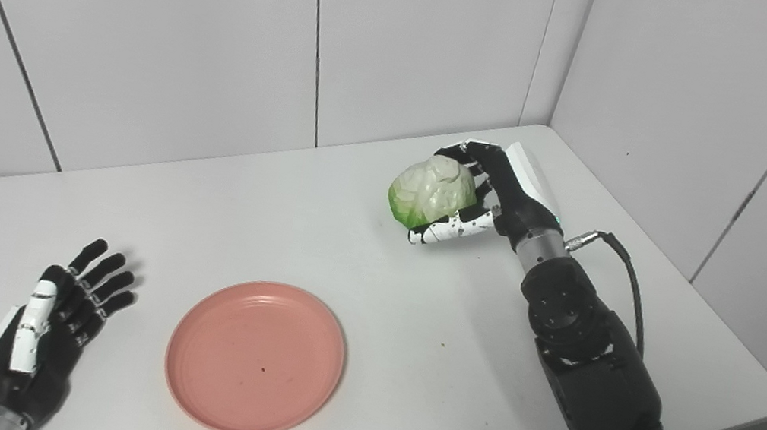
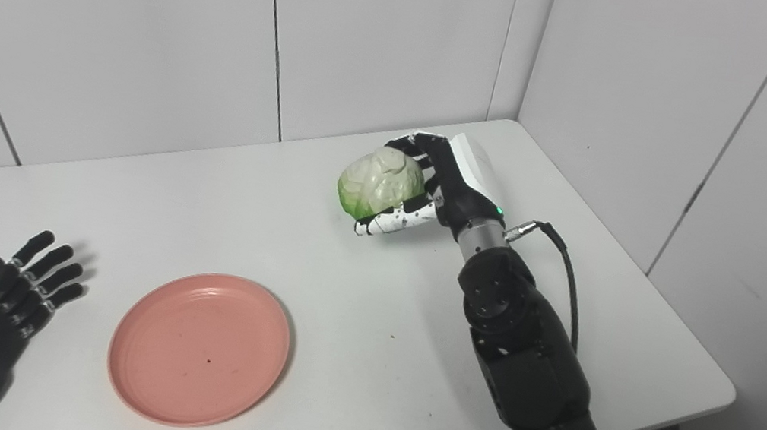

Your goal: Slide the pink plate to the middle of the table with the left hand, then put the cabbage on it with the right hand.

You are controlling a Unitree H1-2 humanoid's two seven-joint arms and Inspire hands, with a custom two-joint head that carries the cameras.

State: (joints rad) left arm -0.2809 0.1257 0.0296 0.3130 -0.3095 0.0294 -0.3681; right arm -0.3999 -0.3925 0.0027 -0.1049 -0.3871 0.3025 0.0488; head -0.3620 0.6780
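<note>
While right hand (image 1: 491,193) grips cabbage (image 1: 433,190), possibly lifted, left hand (image 1: 54,324) rests open

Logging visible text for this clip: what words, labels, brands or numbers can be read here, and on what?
None can be read.
The pink plate, cabbage, table and both hands, left hand and right hand, carry no legible print.
The right wrist shows only a small green light.

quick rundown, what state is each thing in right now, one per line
pink plate: flat on the table, nothing on it, free of both hands
cabbage: gripped by the right hand, far from the plate
right hand: shut on the cabbage
left hand: open, fingers spread, beside the plate, not touching it
</note>
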